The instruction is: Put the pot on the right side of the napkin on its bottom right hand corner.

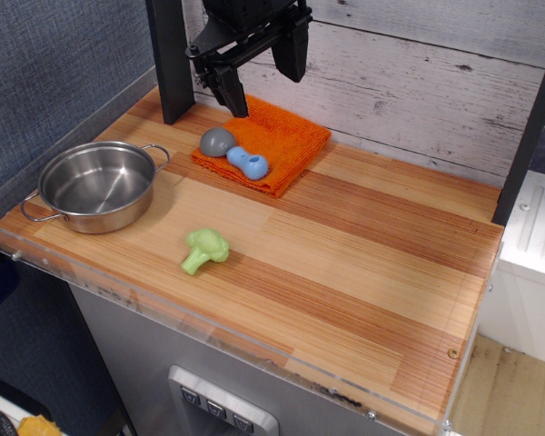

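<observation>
Steel pot (pixel 97 185) stood at the table's (pixel 363 272) near-left corner, well apart from the napkin (pixel 271 143), while the tool (pixel 263 77), its fingers apart and empty, hung above the napkin, far behind and right of the pot.

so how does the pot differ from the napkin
The pot is shiny round steel with two loop handles; the napkin is fuzzy, orange, flat and roughly square. The pot is empty, while the napkin carries a blue and grey toy. The pot sits near the left front edge, the napkin farther back below the gripper. Both rest on the wooden table.
</observation>
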